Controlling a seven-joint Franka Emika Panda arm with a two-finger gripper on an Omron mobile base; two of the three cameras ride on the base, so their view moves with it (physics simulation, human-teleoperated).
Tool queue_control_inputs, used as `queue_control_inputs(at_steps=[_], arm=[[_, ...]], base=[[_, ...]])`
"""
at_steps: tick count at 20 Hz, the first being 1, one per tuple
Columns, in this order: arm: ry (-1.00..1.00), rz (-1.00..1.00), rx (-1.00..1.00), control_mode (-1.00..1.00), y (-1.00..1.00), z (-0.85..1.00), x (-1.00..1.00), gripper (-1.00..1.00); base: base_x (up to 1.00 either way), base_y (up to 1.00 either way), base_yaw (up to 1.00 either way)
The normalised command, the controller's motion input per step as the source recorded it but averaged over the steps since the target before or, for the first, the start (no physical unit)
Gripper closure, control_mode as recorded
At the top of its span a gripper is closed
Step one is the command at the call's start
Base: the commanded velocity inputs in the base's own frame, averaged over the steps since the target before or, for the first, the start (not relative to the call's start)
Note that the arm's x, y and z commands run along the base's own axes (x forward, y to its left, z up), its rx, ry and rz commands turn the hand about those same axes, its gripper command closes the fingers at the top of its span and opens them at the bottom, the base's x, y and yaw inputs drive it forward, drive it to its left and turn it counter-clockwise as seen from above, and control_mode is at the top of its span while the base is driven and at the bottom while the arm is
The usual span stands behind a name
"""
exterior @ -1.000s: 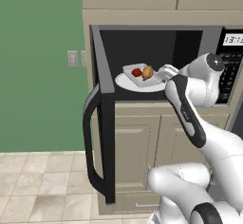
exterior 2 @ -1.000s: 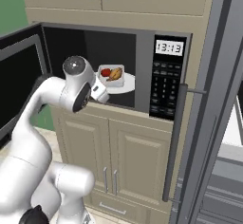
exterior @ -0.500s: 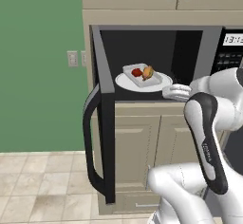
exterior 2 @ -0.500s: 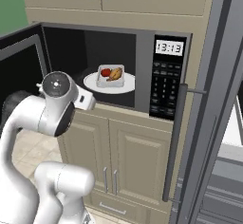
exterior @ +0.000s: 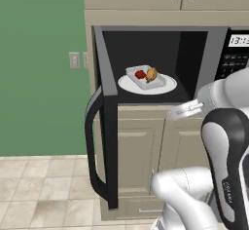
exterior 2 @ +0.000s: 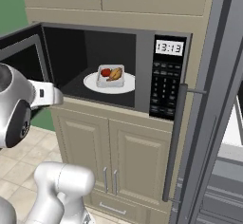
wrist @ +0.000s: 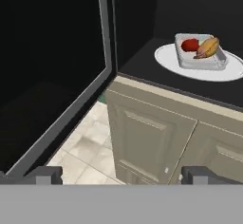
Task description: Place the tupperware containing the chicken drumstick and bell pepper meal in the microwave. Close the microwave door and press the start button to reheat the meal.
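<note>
Left base view: microwave door (exterior: 106, 122) swung wide open, edge-on, bar handle (exterior: 92, 146) facing camera. Tupperware (exterior: 146, 77) sits on white turntable plate (exterior: 127, 84) inside microwave (exterior: 160, 63), bell pepper (exterior: 140, 74) left, chicken drumstick (exterior: 152, 74) right. Gripper (exterior: 179, 111) outside cavity, below its front edge, before cabinet doors (exterior: 146, 146). Right base view adds keypad (exterior 2: 163, 88) and clock (exterior 2: 170, 47). Hand view: door's inner window (wrist: 47, 71) at left, fingertips (wrist: 46, 174) spread wide, nothing between them.

tupperware (exterior: 146, 77) on turntable plate (exterior: 127, 84) inside microwave (exterior 2: 142, 52)
</note>
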Motion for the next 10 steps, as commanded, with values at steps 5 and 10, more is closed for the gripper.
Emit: queue_control_inputs(at_steps=[5, 10], arm=[[-0.09, 0.14, -0.23, -1.00, 0.49, 0.28, -0.73, -1.00], [-0.29, 0.03, -0.17, -1.00, 0.41, -0.04, -0.44, -1.00]], base=[[0.00, 0.00, 0.00], [0.00, 0.00, 0.00]])
